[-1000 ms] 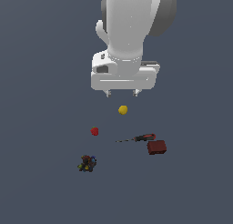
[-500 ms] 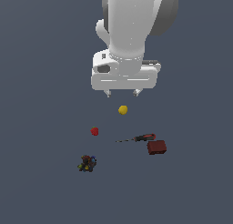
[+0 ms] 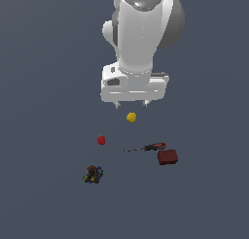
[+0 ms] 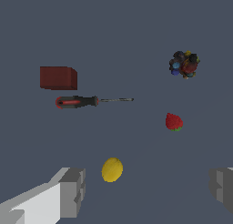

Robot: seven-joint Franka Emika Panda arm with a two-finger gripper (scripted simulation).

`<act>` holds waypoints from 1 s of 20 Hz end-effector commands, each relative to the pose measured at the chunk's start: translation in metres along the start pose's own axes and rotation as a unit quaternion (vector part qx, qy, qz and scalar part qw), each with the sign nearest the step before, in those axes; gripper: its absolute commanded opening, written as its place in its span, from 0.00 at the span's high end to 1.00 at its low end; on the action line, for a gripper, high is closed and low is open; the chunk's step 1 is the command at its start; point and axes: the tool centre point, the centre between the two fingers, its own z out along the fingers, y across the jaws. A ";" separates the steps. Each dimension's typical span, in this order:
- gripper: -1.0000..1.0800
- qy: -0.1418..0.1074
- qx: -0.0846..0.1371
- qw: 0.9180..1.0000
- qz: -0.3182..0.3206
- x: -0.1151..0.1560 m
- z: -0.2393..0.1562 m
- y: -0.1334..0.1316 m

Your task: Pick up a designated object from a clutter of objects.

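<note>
My pincer hangs with fingers wide apart, gripping nothing. The yellow ball lies on the floor just below it, apart from the strawberry and screwdriver.

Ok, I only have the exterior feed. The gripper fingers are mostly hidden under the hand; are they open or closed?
Observer: Open. In the wrist view the gripper has its fingers wide apart, nothing between them.
Operator: Is the yellow ball lined up between them?
Observer: Partly. The yellow ball sits inside the gap, but close to one finger, not centred.
Operator: That red fruit, what is it?
Observer: The red fruit looks strawberry-like, with a bit of green at one end.
</note>
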 end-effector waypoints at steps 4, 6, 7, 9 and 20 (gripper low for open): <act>0.04 0.002 0.001 1.000 -0.009 -0.009 0.034 -0.005; 0.04 0.003 0.001 1.000 -0.014 -0.015 0.050 -0.007; 0.04 0.004 0.001 1.000 -0.016 -0.018 0.058 -0.008; 0.04 0.005 0.002 1.000 -0.021 -0.025 0.075 -0.011; 0.04 0.012 0.005 0.999 -0.047 -0.078 0.156 -0.023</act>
